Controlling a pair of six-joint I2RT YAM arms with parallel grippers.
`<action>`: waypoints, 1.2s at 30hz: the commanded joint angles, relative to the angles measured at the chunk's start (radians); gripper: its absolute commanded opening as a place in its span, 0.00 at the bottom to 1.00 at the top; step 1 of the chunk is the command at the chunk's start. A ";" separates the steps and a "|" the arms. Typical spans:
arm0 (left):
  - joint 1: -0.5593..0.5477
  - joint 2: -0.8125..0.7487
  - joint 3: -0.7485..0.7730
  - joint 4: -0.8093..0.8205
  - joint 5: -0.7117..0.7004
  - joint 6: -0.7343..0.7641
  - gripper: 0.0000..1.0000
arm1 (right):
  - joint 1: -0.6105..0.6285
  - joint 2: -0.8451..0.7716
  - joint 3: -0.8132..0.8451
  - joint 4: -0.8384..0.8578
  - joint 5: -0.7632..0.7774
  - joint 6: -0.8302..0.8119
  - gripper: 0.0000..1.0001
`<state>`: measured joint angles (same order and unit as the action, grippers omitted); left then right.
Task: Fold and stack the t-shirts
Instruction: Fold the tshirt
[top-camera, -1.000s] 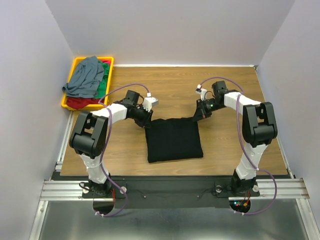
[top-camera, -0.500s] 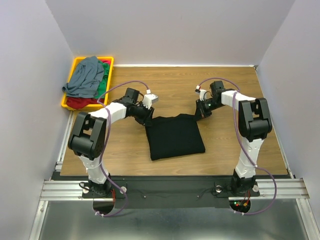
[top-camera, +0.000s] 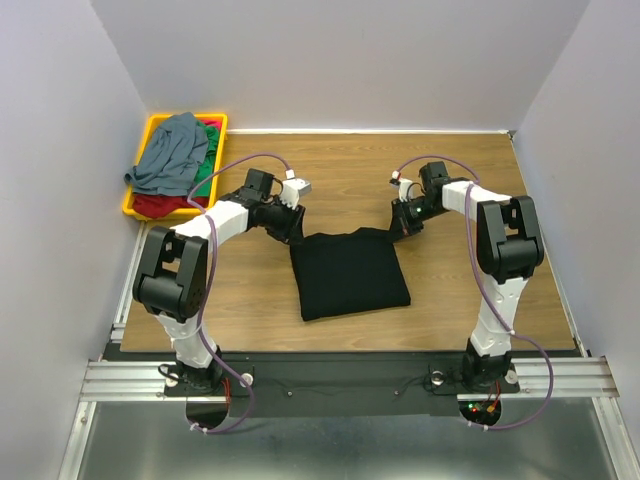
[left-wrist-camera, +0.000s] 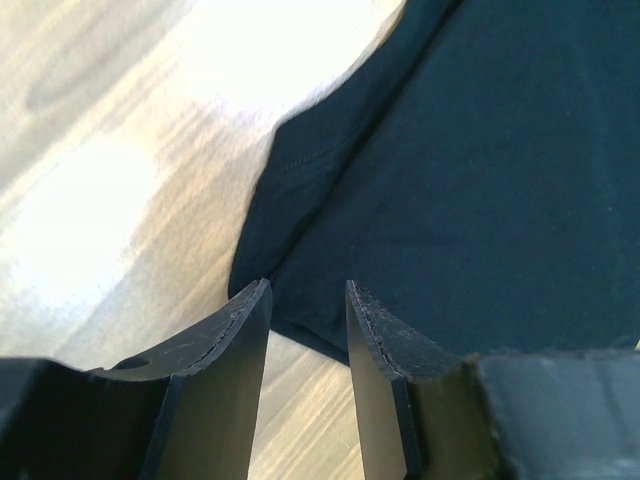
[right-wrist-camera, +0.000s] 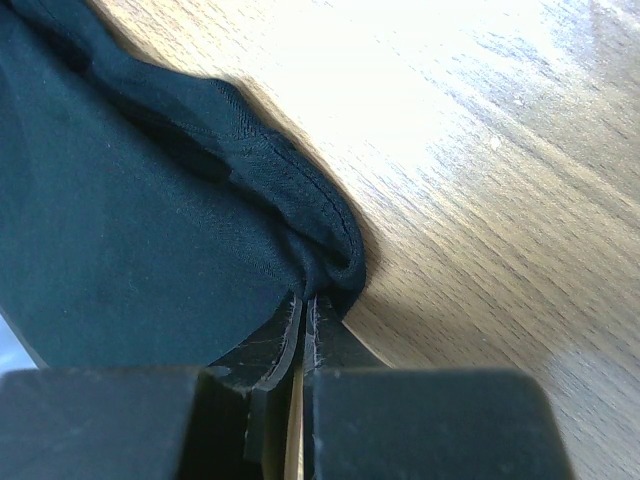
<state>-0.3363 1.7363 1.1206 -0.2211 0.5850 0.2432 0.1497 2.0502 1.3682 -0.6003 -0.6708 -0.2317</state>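
Observation:
The black t-shirt (top-camera: 348, 272) lies folded into a rough square on the wooden table (top-camera: 470, 290). My left gripper (top-camera: 290, 230) is open and empty, just off the shirt's far left corner; the left wrist view shows the black cloth's corner between its fingertips (left-wrist-camera: 305, 300) and bare wood nearer. My right gripper (top-camera: 398, 229) is shut on the shirt's far right corner; the right wrist view shows its jaws (right-wrist-camera: 305, 312) pinching the bunched hem (right-wrist-camera: 300, 210). The grey-blue shirt (top-camera: 172, 152), green shirt (top-camera: 205, 172) and red shirt (top-camera: 155, 205) lie piled in the yellow tray.
The yellow tray (top-camera: 152, 127) sits at the far left corner of the table, partly over its left edge. Grey walls close in the back and both sides. A metal rail (top-camera: 330, 380) runs along the near edge.
My left gripper let go of the shirt's far left corner and rose a little. The shirt shifted slightly to the right and its near edge now lies a little askew.

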 joint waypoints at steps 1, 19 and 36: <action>0.003 -0.003 0.007 -0.032 -0.013 -0.033 0.47 | 0.013 0.016 -0.018 0.019 0.109 -0.023 0.01; 0.000 0.026 -0.047 -0.113 0.036 -0.039 0.45 | 0.013 0.004 -0.034 0.019 0.111 -0.026 0.01; -0.007 -0.070 -0.057 -0.054 0.027 -0.056 0.00 | 0.013 0.002 -0.041 0.019 0.131 -0.038 0.00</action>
<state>-0.3393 1.7874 1.0721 -0.3061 0.6201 0.1856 0.1520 2.0434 1.3617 -0.5949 -0.6613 -0.2321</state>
